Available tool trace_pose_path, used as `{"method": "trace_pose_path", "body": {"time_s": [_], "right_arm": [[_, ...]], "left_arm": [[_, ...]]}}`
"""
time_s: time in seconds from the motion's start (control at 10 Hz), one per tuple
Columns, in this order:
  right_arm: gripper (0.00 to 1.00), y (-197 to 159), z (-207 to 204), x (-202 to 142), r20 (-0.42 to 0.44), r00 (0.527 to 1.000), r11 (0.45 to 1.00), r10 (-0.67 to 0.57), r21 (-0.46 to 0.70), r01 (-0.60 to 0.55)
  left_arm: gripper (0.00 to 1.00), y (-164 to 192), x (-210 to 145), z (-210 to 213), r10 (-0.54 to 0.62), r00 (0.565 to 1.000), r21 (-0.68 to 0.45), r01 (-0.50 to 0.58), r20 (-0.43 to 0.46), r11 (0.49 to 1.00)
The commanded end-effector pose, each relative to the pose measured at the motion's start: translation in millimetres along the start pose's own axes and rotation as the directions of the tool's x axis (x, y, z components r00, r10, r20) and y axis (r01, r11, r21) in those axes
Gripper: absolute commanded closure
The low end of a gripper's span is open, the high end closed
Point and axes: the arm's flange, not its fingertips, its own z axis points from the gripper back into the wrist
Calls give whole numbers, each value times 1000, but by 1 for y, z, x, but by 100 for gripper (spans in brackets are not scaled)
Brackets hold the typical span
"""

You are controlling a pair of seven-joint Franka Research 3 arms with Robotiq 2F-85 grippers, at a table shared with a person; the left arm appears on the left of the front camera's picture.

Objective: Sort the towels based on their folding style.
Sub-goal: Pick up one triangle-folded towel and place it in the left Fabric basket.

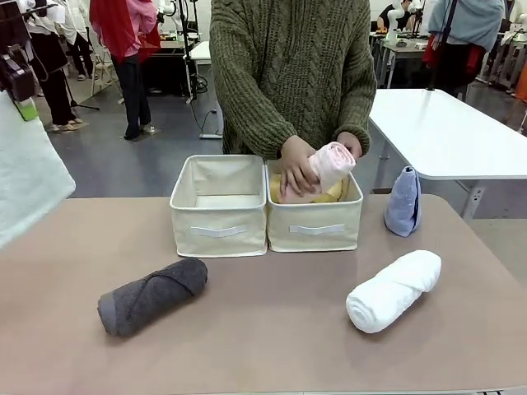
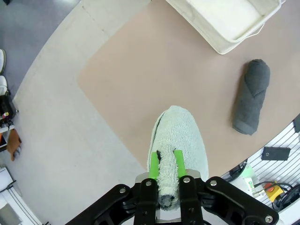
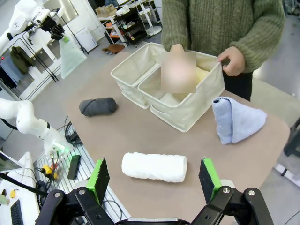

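Note:
My left gripper [image 2: 166, 165] is shut on the mint green towel [image 2: 178, 140] and holds it high above the table's left edge; the towel [image 1: 25, 177] hangs large at the picture's left under the gripper [image 1: 18, 81]. My right gripper [image 3: 153, 165] is open, held high off the table's near right side. The dark grey roll [image 1: 152, 296] lies front left, the white roll [image 1: 394, 290] front right. The light blue triangle [image 1: 404, 202] stands right of the bins. The person's hands press the pink roll [image 1: 331, 164] into the right bin [image 1: 316, 230], onto the yellow towel [image 1: 331, 195].
The left cream bin [image 1: 218, 220] stands beside the right one at the table's middle back. The person stands close behind the bins, one hand [image 3: 232, 61] on the right bin's rim. A white table [image 1: 461, 136] stands off to the far right.

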Motion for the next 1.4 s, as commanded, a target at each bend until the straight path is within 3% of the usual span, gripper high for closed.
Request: {"method": "trace_pose_path", "body": {"time_s": [0.0,0.1,0.2,0.3,0.4,0.5,0.9,1.0,1.1,1.2,1.3], "right_arm": [[0,-1,-1,-1,10,1000,1000,10,7,-10],[0,-1,-1,-1,10,1000,1000,10,7,-10],[0,-1,-1,-1,10,1000,1000,10,7,-10],[0,-1,-1,-1,10,1000,1000,10,7,-10],[0,-1,-1,-1,10,1000,1000,10,7,-10],[0,-1,-1,-1,10,1000,1000,10,7,-10],[0,-1,-1,-1,10,1000,1000,10,7,-10],[0,-1,-1,-1,10,1000,1000,10,7,-10],[0,-1,-1,-1,10,1000,1000,10,7,-10],[0,-1,-1,-1,10,1000,1000,10,7,-10],[0,-1,-1,-1,10,1000,1000,10,7,-10]], "left_arm": [[86,-18,9,12,-174,980,89,166,93,982],[86,-43,19,25,-328,934,169,304,140,938],[86,-56,40,36,-469,868,169,444,163,880],[86,-76,56,41,-604,778,185,576,175,796],[86,-94,69,40,-682,710,165,662,175,731],[86,-103,94,42,-725,671,142,711,154,689],[86,-134,157,30,-754,642,60,755,138,653],[86,-141,165,25,-739,660,35,742,133,669],[86,-143,161,24,-705,705,30,705,72,708],[86,-141,152,11,-748,650,68,747,133,661],[86,-141,152,11,-748,650,68,747,133,661]]}}
